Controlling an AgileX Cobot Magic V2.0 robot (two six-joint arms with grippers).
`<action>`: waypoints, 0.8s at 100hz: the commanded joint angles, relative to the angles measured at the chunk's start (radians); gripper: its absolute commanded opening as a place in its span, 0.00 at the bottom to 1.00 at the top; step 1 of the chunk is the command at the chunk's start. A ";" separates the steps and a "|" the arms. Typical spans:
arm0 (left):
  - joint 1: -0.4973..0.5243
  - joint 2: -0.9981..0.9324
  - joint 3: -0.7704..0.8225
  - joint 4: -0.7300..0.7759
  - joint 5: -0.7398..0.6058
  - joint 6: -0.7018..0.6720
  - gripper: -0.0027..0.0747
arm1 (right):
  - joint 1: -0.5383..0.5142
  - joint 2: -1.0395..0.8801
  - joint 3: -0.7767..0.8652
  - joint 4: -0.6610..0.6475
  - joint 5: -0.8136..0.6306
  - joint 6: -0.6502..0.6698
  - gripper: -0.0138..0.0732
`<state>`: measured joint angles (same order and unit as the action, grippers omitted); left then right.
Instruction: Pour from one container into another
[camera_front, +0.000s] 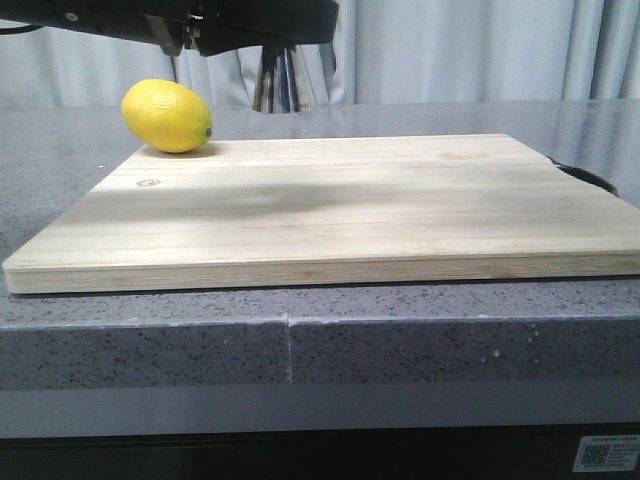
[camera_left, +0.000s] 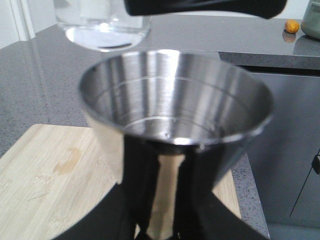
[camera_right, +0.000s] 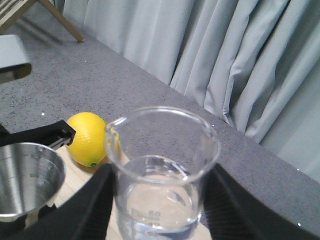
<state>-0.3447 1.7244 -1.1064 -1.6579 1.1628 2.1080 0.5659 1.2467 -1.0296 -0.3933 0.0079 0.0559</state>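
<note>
My left gripper (camera_left: 167, 212) is shut on the shiny steel jigger (camera_left: 175, 110), holding it upright by its lower part with the cup mouth open upward. Whether it holds liquid I cannot tell. My right gripper (camera_right: 159, 200) is shut on the clear glass beaker (camera_right: 162, 170), which stands nearly upright with clear liquid in its bottom. In the right wrist view the jigger (camera_right: 27, 175) sits just beside the beaker, slightly lower. The left wrist view shows the beaker (camera_left: 102, 30) just beyond the jigger's far rim. The beaker is above the front view's top edge.
A wooden cutting board (camera_front: 340, 210) lies on the grey stone counter, with a yellow lemon (camera_front: 167, 115) at its far left corner. Black arm parts (camera_front: 250, 20) hang above the lemon. A black handle (camera_front: 590, 178) pokes out at the board's right. Curtains close the back.
</note>
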 joint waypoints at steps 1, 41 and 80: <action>-0.011 -0.052 -0.029 -0.079 0.104 -0.006 0.01 | 0.012 -0.034 -0.049 -0.030 -0.046 -0.002 0.40; -0.011 -0.052 -0.029 -0.079 0.104 -0.006 0.01 | 0.014 -0.034 -0.060 -0.067 -0.025 -0.002 0.40; -0.011 -0.052 -0.029 -0.079 0.101 -0.006 0.01 | 0.028 -0.034 -0.081 -0.091 0.017 -0.002 0.40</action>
<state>-0.3447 1.7244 -1.1064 -1.6579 1.1628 2.1080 0.5858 1.2467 -1.0653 -0.4580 0.0869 0.0559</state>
